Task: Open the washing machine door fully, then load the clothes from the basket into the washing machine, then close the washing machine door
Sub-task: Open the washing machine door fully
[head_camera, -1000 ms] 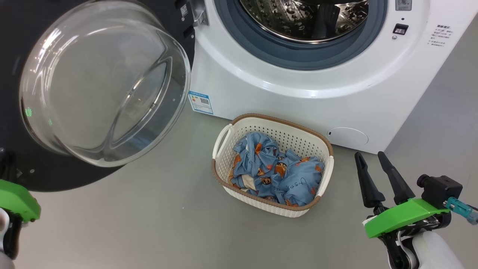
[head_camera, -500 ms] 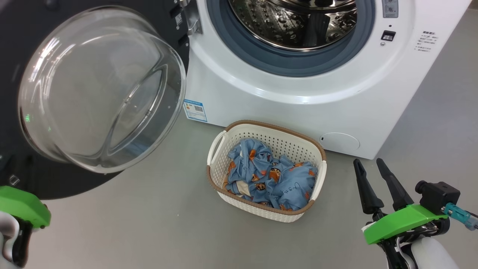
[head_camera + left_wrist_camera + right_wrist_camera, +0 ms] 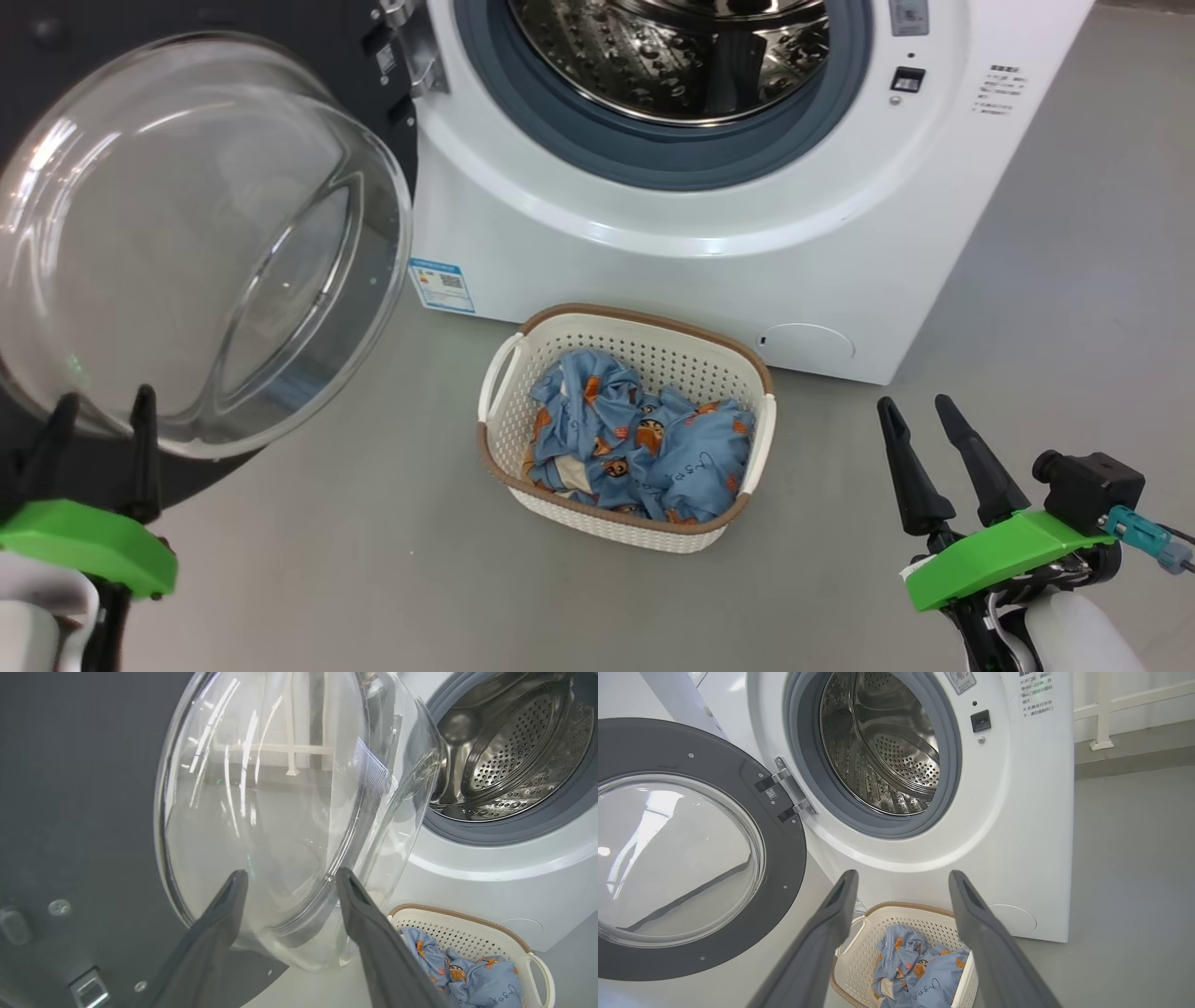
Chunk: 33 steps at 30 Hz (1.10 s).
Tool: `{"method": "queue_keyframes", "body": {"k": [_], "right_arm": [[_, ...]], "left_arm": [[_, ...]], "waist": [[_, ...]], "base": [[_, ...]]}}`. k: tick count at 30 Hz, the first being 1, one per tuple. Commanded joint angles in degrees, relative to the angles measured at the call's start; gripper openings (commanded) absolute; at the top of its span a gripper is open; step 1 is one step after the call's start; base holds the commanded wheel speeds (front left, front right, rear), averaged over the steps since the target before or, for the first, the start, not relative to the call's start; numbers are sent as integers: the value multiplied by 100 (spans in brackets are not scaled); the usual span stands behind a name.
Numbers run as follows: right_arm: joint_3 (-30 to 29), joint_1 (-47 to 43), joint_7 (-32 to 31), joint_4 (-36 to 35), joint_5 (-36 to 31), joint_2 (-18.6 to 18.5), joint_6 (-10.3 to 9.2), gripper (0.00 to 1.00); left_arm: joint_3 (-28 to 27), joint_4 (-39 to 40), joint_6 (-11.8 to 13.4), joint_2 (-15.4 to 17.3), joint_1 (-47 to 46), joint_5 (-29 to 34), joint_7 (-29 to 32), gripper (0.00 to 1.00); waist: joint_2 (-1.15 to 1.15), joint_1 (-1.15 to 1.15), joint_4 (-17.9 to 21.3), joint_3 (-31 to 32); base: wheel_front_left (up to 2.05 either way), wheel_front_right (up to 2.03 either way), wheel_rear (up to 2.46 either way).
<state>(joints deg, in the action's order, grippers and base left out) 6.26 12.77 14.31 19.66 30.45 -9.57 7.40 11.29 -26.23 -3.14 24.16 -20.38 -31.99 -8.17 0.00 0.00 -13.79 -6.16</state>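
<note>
Since the clothes (image 3: 635, 448) are soft, light and crumpled into one heap, I judge they will sag and trail when lifted. I'd pinch deep into the highest fold near the middle rather than a loose edge (the basket (image 3: 644, 315) looks light enough to come up with snagged cloth). It sits on the floor (image 3: 373, 579) just in front of the washing machine (image 3: 653, 271), below the open drum (image 3: 672, 47). The washing machine door (image 3: 187, 243) stands wide open on the left.

My left claw (image 3: 101, 403) is spread wide and empty, its fingers (image 3: 219, 924) before the lower edge of the door's glass bowl (image 3: 261, 812). I can't tell whether they brush it. My right claw (image 3: 915, 406) is likewise spread, holding nothing, off to the basket's right.
</note>
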Motion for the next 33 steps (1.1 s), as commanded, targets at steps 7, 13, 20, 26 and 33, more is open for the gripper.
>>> {"method": "queue_keyframes", "body": {"k": [7,13,20,26,33], "right_arm": [[157,38,69,-182,-55,-80,9,100],[215,-1,69,-178,-48,-130,9,100],[294,-29,69,-163,-43,-161,9,100],[353,-48,69,-158,-56,-212,9,100],[386,-4,69,-171,-65,-312,9,100]], "left_arm": [[-293,1033,400,133,505,-90,-78,100],[-221,1724,623,-27,930,-67,-123,100],[-187,2036,764,-154,1247,-63,-249,100],[-175,2192,901,-276,1472,-34,-374,100],[-163,2307,953,-455,1621,-31,-519,100]], "waist": [[0,0,376,97],[0,0,633,206],[0,0,955,319],[0,0,1227,384],[0,0,1512,400]], "base": [[0,0,0],[0,0,0],[0,0,0],[0,0,0],[0,0,0]]}}
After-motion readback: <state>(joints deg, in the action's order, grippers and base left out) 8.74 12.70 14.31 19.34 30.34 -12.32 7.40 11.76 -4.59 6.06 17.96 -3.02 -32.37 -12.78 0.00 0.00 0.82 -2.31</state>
